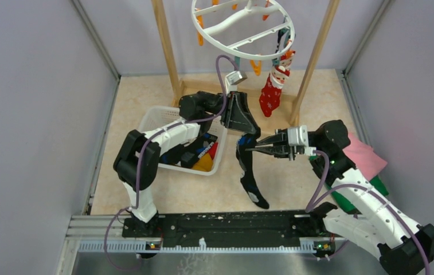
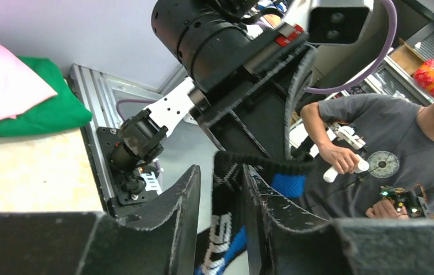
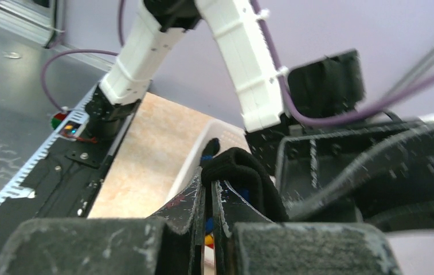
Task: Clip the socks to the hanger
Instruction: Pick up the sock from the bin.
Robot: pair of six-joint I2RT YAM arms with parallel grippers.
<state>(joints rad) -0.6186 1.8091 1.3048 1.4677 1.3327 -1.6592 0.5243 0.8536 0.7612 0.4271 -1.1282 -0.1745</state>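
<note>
Right fingers (image 3: 188,209) clamp the black sock (image 1: 250,172); left wrist view shows left fingers (image 2: 183,212) parted around it.

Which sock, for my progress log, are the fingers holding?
The black sock, pinched in the right fingers; the red sock hangs from the hanger, others lie in the basket.

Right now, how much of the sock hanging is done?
A red sock hangs clipped on the hanger. A black sock is in hand: the right end effector pinches it, and the left end effector stands open around it. More socks wait in the basket.
</note>
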